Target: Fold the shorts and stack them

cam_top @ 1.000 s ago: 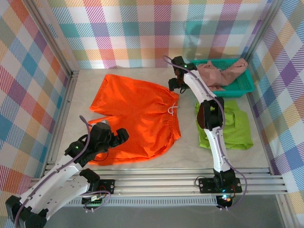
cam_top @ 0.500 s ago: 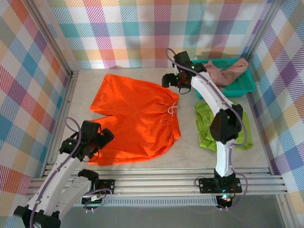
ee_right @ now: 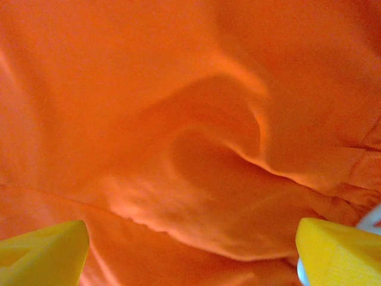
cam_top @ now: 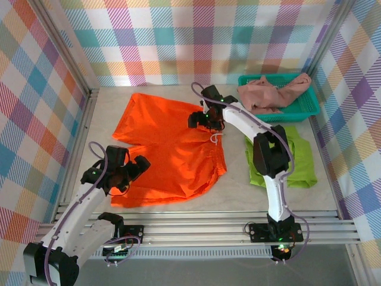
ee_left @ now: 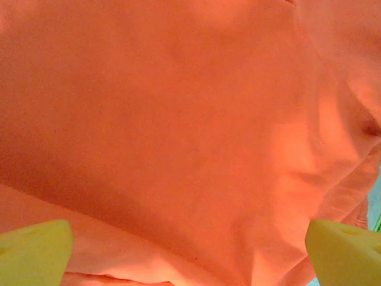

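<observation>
Rails (cam_top: pixel 196 229) of bare metal run along the near edge of the table (cam_top: pixel 238 193), with both arm bases bolted to them.

Nearest, at the left, the left gripper (cam_top: pixel 141 167) hangs low over the near left hem of the orange shorts (cam_top: pixel 172 149). Its jaws are spread wide with nothing between them. The left wrist view has the gripper (ee_left: pixel 190 256) close above the orange shorts (ee_left: pixel 178 131), with one yellow-green pad (ee_left: pixel 33 253) in each lower corner and rumpled cloth between. Whether the pads touch the cloth cannot be told.

The orange shorts lie spread open across the middle of the table, legs toward the left and waistband toward the right, where a white cord (cam_top: pixel 215 137) shows.

To the right, the green shorts (cam_top: pixel 297 161) lie flat on the table, apart from the orange pair and partly hidden behind the right arm.

Farther back, the right gripper (cam_top: pixel 197 121) sits over the far right part of the orange shorts, near the waistband. Its jaws also stand wide apart and grip nothing. In the right wrist view, the gripper (ee_right: pixel 190 256) faces a raised fold of the orange shorts (ee_right: pixel 196 155), with one yellow pad (ee_right: pixel 339 256) low at each side.

At the far right corner, a teal basket (cam_top: pixel 300 108) holds the pink shorts (cam_top: pixel 271 92), bunched up with one end draped over its far rim. A checked wall (cam_top: pixel 178 42) closes the back.
</observation>
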